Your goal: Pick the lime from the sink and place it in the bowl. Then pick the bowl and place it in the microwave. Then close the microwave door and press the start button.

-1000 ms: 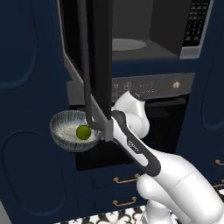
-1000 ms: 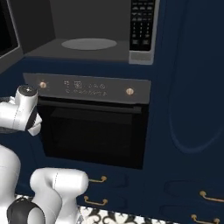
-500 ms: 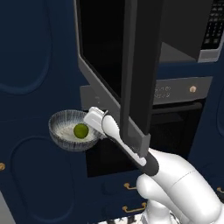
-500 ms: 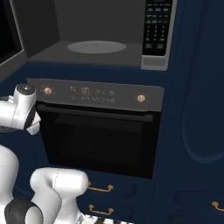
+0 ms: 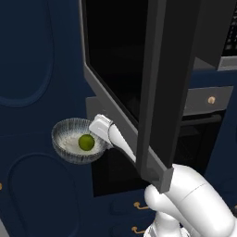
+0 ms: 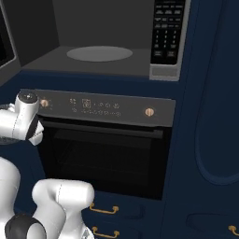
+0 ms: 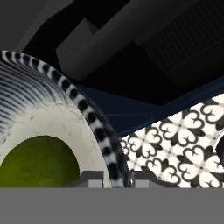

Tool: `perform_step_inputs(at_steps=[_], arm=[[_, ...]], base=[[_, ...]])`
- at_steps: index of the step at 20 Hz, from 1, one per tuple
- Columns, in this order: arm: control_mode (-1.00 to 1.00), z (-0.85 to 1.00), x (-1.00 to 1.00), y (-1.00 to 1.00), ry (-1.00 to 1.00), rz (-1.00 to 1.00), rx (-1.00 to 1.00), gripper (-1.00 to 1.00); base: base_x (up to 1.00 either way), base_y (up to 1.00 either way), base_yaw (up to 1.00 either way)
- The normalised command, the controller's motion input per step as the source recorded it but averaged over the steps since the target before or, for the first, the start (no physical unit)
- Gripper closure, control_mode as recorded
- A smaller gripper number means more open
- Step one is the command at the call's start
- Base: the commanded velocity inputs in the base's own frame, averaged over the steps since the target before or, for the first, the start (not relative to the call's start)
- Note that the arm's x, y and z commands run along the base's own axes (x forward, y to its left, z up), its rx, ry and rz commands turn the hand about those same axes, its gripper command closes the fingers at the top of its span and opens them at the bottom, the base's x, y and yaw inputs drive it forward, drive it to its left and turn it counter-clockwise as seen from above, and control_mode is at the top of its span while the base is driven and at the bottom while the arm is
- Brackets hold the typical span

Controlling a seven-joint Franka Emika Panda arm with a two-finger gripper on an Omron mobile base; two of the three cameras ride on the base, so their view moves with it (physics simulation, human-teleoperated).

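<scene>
The bowl point(image 5: 69, 141), streaked dark outside and pale inside, hangs in the air in front of the navy cabinets, left of the oven. The yellow-green lime point(image 5: 86, 142) lies inside it. My gripper point(image 5: 103, 142) is shut on the bowl's right rim; in the hand view the striped bowl rim point(image 7: 89, 116) runs down between my gripper's point(image 7: 116, 180) tips, with the lime point(image 7: 37, 164) just left. The microwave door point(image 5: 118, 65) stands swung open above and right of the bowl, its thick edge facing me. The microwave point(image 6: 165, 39) cavity is open, with a round turntable point(image 6: 99, 53) on its floor.
An oven point(image 6: 102, 144) with brass knobs and a display sits directly under the microwave. Navy drawers with brass handles point(image 6: 103, 209) lie below it. Patterned floor tiles point(image 7: 183, 135) show beneath the bowl. The open door's lower corner hangs close over my forearm.
Both base views have shifted and the cabinets loom larger, so the base has moved. The bowl with the lime stays in my grip at about the same place relative to the arm.
</scene>
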Motion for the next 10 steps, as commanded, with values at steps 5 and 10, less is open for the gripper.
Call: perform_step_inputs(at_steps=[5,10], arm=[[1.00,0.00,0.00,0.00,0.00,0.00,0.00,1.00],[1.00,0.00,0.00,0.00,0.00,0.00,0.00,1.00]], base=[[0.12,-0.01,0.00],[0.05,0.00,0.00]])
